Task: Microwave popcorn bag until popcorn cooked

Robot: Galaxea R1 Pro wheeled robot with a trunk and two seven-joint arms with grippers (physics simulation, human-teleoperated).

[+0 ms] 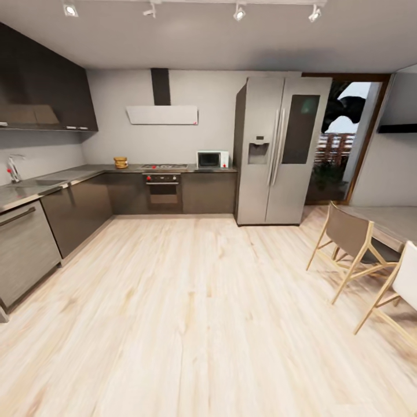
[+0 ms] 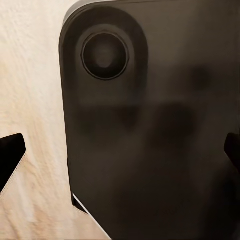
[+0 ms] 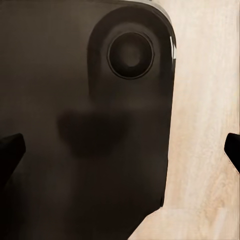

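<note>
Tool status, both arms: left tool (image 2: 120, 155) and right tool (image 3: 120, 150) each show dark fingertips at opposite edges of their wrist views, spread wide, nothing between them. Both released, empty. Each looks down on a dark rounded panel of the robot's own body, with light wood floor (image 1: 191, 301) beside it.

Head view: robot stands well back in the kitchen. Far wall: grey surface (image 1: 75, 172) over dark cabinets. Popcorn bag (image 1: 120, 163) sits on that surface, upright, left of the gas hob (image 1: 164, 166). Microwave (image 1: 212, 159) on the same surface, right of the hob, just beside the steel fridge (image 1: 278, 150). Door looks closed. Popcorn itself too small to make out.

Progress: nothing done yet, by my reading. Bag untouched, microwave unopened. Left: drive across, grasp bag, open door, load, close, start heating.
</note>
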